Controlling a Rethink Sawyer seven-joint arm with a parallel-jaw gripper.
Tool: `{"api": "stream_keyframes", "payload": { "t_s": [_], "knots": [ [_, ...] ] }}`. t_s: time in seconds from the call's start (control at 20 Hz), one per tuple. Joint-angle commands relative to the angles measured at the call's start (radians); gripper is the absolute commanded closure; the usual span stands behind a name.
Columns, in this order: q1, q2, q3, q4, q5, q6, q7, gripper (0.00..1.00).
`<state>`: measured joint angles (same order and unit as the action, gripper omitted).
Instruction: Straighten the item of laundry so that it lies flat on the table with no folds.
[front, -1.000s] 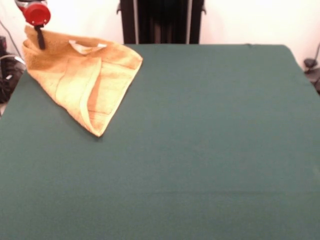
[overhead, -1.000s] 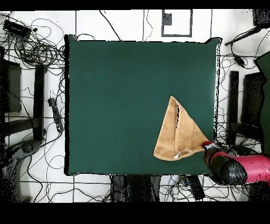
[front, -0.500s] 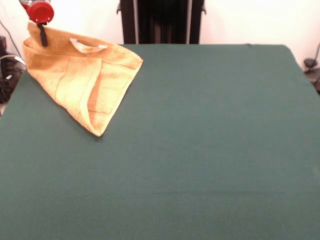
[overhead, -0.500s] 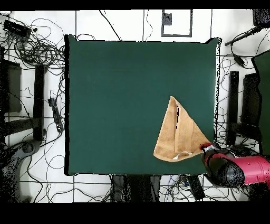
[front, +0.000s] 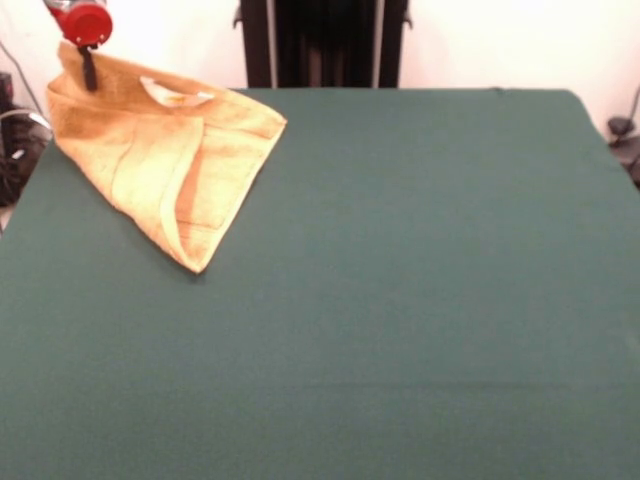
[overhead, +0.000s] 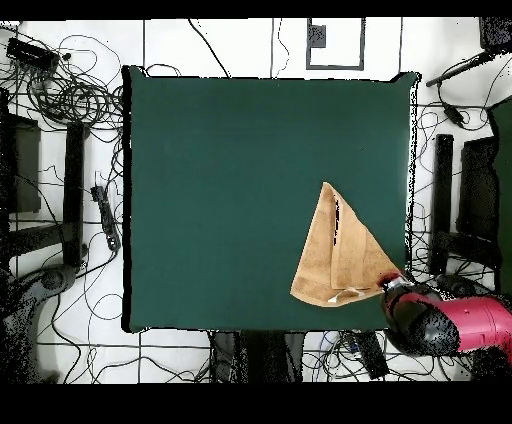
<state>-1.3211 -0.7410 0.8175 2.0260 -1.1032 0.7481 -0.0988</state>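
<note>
The gripper (front: 88, 68) is pinching the raised corner of the towel (front: 165, 160) — folded into a triangle, lying toward ten o'clock on the table (front: 400, 300) in the front view. Drawing that corner outward, low and slow, should be opening the fold — not dragging it.

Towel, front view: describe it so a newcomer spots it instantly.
Start at the dark green table and go to its far left corner. The towel lies there, folded into a rough triangle under the red gripper. It is the only orange-tan thing on the cloth.
</note>
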Motion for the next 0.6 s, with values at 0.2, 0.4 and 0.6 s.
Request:
{"api": "stream_keyframes", "payload": {
  "t_s": [0.2,0.4,0.6],
  "knots": [
    [0.047,-0.061,-0.053,0.124,0.014,-0.057,0.15,1.0],
    [0.04,-0.121,-0.086,0.223,0.002,-0.109,0.23,1.0],
    [0.038,-0.156,-0.144,0.29,-0.021,-0.171,0.307,1.0]
  ]
}}
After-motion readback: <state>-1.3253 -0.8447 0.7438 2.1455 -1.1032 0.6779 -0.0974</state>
